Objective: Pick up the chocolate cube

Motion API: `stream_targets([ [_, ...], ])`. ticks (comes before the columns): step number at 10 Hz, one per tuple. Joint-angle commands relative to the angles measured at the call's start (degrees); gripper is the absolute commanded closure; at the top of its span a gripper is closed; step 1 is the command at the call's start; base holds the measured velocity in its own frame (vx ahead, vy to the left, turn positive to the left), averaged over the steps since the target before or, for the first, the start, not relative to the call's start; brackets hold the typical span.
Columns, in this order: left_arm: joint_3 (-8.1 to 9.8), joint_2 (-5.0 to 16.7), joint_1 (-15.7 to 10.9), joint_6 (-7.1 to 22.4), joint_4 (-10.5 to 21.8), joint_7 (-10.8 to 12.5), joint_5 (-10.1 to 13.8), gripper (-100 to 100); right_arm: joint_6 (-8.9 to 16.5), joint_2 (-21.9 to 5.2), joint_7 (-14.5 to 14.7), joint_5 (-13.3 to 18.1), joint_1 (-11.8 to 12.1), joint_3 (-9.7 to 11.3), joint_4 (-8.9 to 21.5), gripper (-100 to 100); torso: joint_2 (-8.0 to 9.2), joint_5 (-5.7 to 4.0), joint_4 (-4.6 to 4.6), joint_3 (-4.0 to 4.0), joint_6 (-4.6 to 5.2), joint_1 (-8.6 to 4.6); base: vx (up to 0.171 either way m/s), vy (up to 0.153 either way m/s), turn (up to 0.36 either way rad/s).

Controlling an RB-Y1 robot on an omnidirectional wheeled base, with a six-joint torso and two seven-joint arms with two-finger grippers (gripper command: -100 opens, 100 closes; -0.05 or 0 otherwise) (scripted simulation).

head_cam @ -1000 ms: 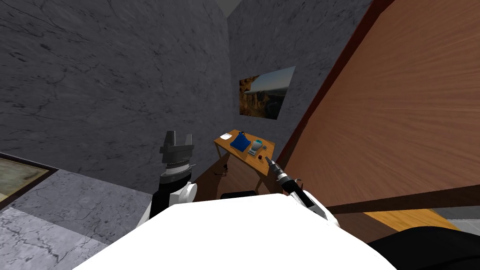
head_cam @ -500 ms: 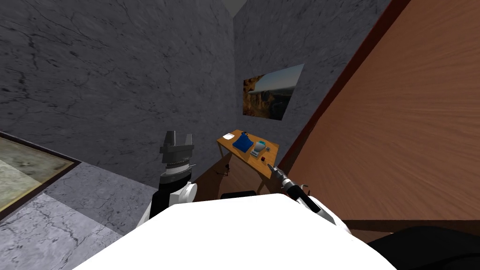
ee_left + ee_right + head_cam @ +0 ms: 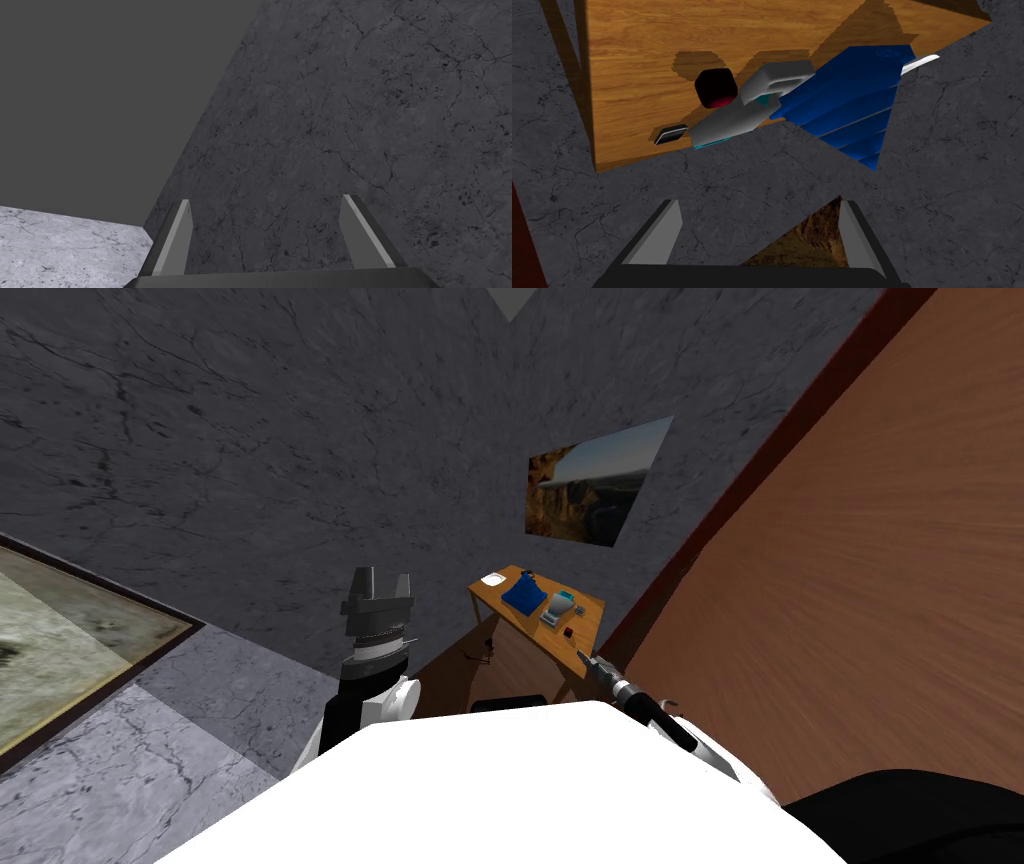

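Chocolate cube (image 3: pixel 714 88) well beyond right tool (image 3: pixel 759 204)

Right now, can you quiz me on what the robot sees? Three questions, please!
1. True or false: the right gripper is shut on the cube.
2. What lies closest to the cube on the table? A) a grey device B) a banana C) a cup
3. Fill in: the left gripper has its fingers ____.

Key: 1 false, it is open and apart from the cube. 2 A. 3 open.
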Motion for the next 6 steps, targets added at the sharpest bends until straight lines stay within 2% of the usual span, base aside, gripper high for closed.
stream_targets([
  [1,0.0,0.0,0.0,0.0,0.0,0.0,0.0,0,0.64,-2.05,2.5,-1.07,-0.13,1.19,2.86,-100,0.0,0.0,0.0,0.0,0.0,0.0,0.035,0.02,0.158],
  [2,-0.01,0.0,-0.01,0.0,0.0,0.0,0.0,0,0.64,-2.05,2.5,-1.07,-0.13,1.19,3.33,-100,-0.02,0.01,0.0,0.0,-0.04,0.05,0.04,0.013,0.093],
  [4,0.0,0.0,0.0,0.0,0.0,0.0,0.0,0,2.89,-5.66,6.27,-3.2,0.72,3.08,6.99,-100,-0.07,0.01,-0.01,-0.03,-0.03,0.03,0.069,0.019,0.21],
  [5,-0.01,0.0,0.0,0.0,0.0,0.0,0.0,0,2.89,-5.66,6.83,-3.2,0.72,3.08,7.72,-100,-0.19,0.01,-0.03,-0.1,-0.05,0.05,0.09,0.017,0.095],
  [6,0.0,0.0,0.01,0.0,0.0,0.0,0.0,0,4.04,-7.36,8.8,-4.31,1.13,4.07,9.73,-100,-0.21,0.02,-0.04,-0.12,0.0,0.07,0.081,0.023,0.149],
])
